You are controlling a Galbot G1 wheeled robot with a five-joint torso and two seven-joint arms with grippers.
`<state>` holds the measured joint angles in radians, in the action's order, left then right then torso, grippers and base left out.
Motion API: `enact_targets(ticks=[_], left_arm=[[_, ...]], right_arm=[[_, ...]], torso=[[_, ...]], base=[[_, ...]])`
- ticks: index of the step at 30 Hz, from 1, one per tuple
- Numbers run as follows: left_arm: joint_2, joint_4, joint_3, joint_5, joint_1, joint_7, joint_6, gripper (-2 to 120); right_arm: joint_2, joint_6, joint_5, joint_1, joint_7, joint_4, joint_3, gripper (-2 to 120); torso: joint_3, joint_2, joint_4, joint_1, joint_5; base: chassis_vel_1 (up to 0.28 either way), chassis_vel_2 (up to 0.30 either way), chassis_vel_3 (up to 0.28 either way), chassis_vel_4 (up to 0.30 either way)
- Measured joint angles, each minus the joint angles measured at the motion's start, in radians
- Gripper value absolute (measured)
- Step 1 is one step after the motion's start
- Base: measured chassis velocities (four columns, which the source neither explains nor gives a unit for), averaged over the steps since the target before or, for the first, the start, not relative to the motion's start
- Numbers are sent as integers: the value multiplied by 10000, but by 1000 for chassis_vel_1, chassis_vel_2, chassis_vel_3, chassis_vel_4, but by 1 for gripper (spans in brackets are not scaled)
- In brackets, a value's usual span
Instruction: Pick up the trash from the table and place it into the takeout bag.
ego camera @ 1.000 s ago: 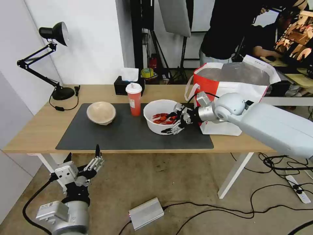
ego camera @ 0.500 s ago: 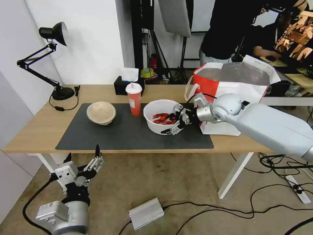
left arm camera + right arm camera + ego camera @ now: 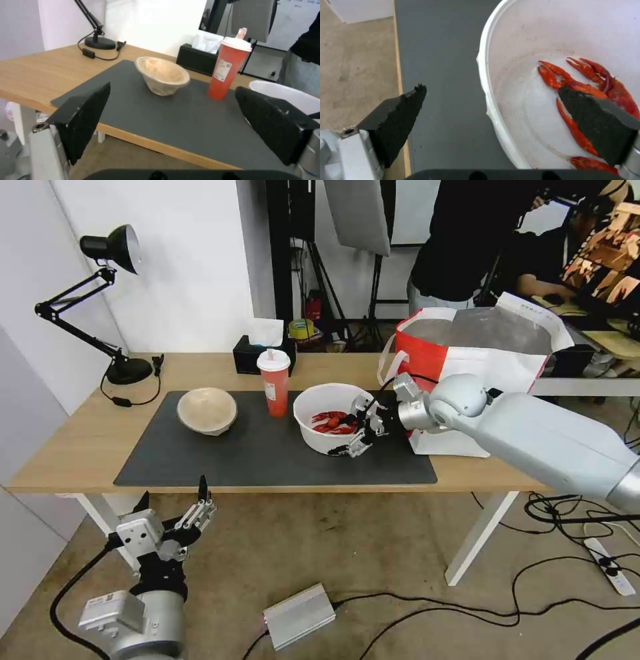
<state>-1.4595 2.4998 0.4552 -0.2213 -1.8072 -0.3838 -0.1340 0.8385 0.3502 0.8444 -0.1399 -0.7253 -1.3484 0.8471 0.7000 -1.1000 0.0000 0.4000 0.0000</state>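
right gripper (image 3: 355, 431): being held wide open at the near right rim of the white bowl (image 3: 325, 403), rim sitting btwn the two fingers. One finger (image 3: 600, 125) is hanging inside the bowl over the crayfish scraps (image 3: 586, 82), the other (image 3: 398, 117) outside over the grey mat (image 3: 443, 75). Nothing is being gripped; can't tell whether either pad is touching the rim.

left gripper (image 3: 200, 500): being kept above table height, in front of the front edge of the table (image 3: 80, 447) on the robot's left, fingers spread wide w/ nothing btwn them. In the left wrist view the pads (image 3: 83, 120) are framing the mat and the stuff on it from well off.

white bowl: sitting on the mat, right of centre, just beside the takeout bag (image 3: 480, 373). Red scraps are lying in the bottom.

red cup (image 3: 275, 382): standing upright w/ its white lid on, at the back of the mat, just left of the white bowl, apart from it.

beige bowl (image 3: 207, 410): sitting on the left part of the mat, well apart from the cup.

takeout bag: standing open at the right end of the table, red panel facing the bowl, silvery lining showing at the top, a white loop handle hanging on the bowl side.

misc: black tissue box (image 3: 257, 355) behind the cup, black desk lamp (image 3: 107, 247) at the far left corner.
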Motion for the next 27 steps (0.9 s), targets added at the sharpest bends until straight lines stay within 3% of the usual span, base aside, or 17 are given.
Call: enact_targets(ticks=[4,27], left_arm=[[13,1,17,-9,-17,-69,0,100],[13,2,41,-64,-19,-126,1,100]], right_arm=[[43,-8,-46,36,-3,48,-3,96],[114,-73,6,209,13,86,17,12]], torso=[[0,0,0,0,0],[0,0,0,0,0]], base=[[0,0,0,0],[0,0,0,0]])
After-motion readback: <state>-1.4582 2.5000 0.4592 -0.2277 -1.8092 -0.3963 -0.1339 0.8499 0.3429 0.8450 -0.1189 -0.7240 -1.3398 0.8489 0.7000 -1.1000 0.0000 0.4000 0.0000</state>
